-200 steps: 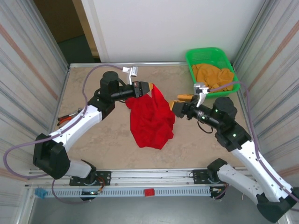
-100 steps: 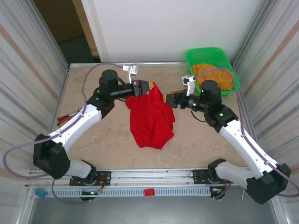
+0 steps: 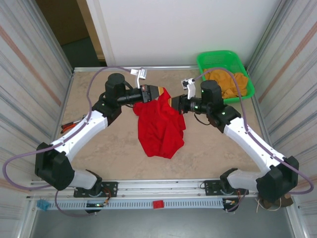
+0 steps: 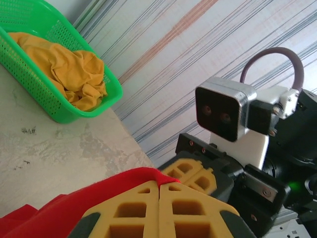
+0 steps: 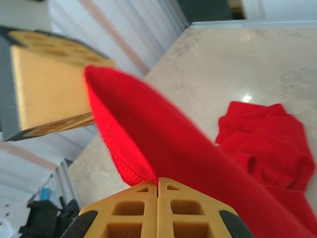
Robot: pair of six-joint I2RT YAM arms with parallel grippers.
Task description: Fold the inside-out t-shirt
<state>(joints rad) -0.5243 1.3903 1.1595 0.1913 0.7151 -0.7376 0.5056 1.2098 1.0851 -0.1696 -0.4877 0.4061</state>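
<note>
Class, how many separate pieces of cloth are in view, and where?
2. The bright red fabric t-shirt is mid-table, top edge lifted; the crumpled orange-yellow cloth lies in the green plastic basket, far right corner. More could hide beneath it.

Robot lab test cell, not a home. A left arm (image 3: pixel 79 134) and a right arm (image 3: pixel 247 139) are bolted to a slotted aluminium rail (image 3: pixel 163 188) at 6 o'clock of a stone-patterned tabletop (image 3: pixel 109 148). The cell is fenced at 9 and 3 o'clock by corrugated panels (image 3: pixel 25 74), with a white wall (image 3: pixel 188 29) at 12. A cable (image 4: pixel 270 51) is looped loose and a camera (image 4: pixel 223 114) is mounted on a wrist. Cloth is laid out: a red t-shirt (image 3: pixel 161 129) at centre, an orange cloth (image 3: pixel 225 82) in a green basket (image 3: pixel 218 53) at 1 o'clock.
</note>
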